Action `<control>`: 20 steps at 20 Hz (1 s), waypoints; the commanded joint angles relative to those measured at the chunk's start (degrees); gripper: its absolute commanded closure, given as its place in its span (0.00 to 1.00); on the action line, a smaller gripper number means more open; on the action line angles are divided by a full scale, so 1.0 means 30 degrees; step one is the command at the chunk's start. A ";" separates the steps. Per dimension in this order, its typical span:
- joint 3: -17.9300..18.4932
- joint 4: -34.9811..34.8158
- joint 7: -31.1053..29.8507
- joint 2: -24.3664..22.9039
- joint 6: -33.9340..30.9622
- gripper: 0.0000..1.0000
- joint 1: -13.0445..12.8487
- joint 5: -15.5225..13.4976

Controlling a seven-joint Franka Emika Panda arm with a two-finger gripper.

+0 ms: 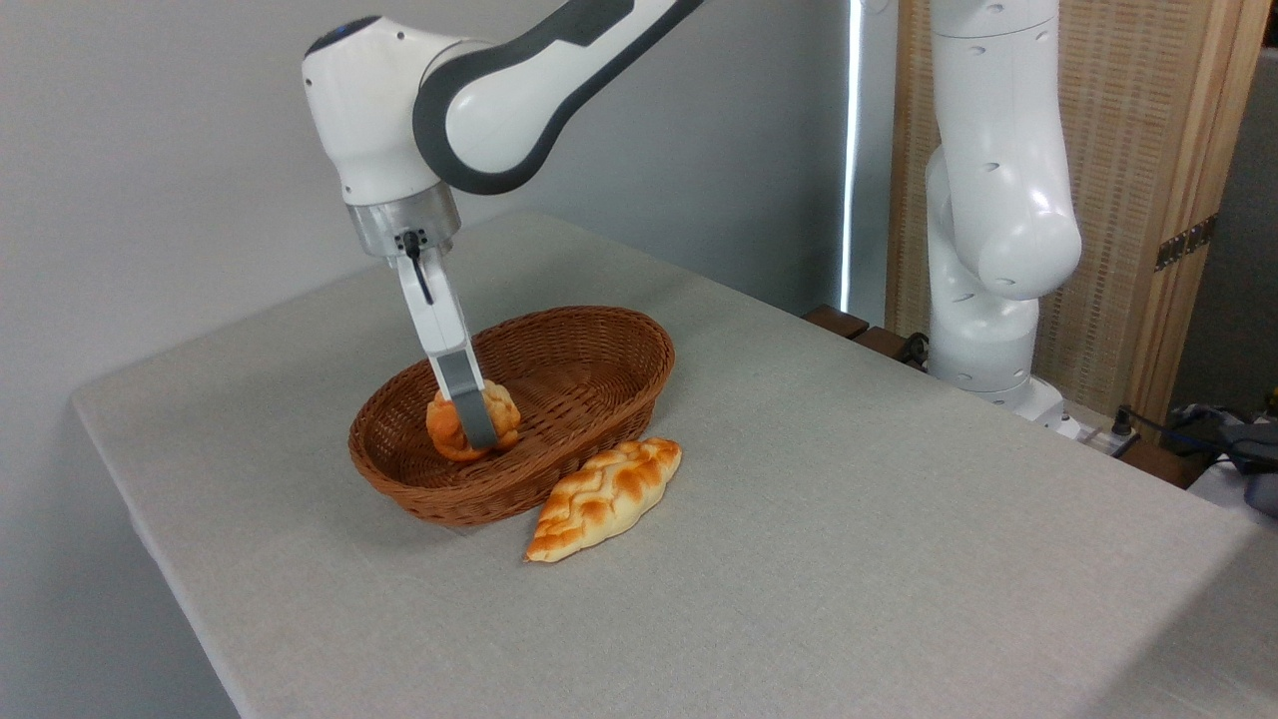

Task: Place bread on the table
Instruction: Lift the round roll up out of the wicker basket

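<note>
The jaws are clamped on the small bun, one grey finger crossing its front, inside the wicker basket toward its left end. Just beside the basket's near rim, a braided loaf lies on the cloth-covered surface, around mid-surface.

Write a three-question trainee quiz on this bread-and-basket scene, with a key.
1. True or false: the braided loaf lies inside the wicker basket.
2. Where is the small bun? A) on the cloth B) in the basket C) off the table
3. What is the gripper placed around?

Key:
1. False; it lies on the table beside the basket.
2. B
3. The small bun; one finger crosses its front, the other is hidden.
</note>
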 commanded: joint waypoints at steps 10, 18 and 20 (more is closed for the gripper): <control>0.0341 0.1266 0.0053 -0.4871 -0.6204 0.63 0.4425 -0.1003; 0.2885 0.0973 0.0990 -0.4434 -0.6119 0.60 0.5307 -0.0885; 0.3502 0.0827 0.1107 -0.3850 -0.5972 0.54 0.5307 -0.0856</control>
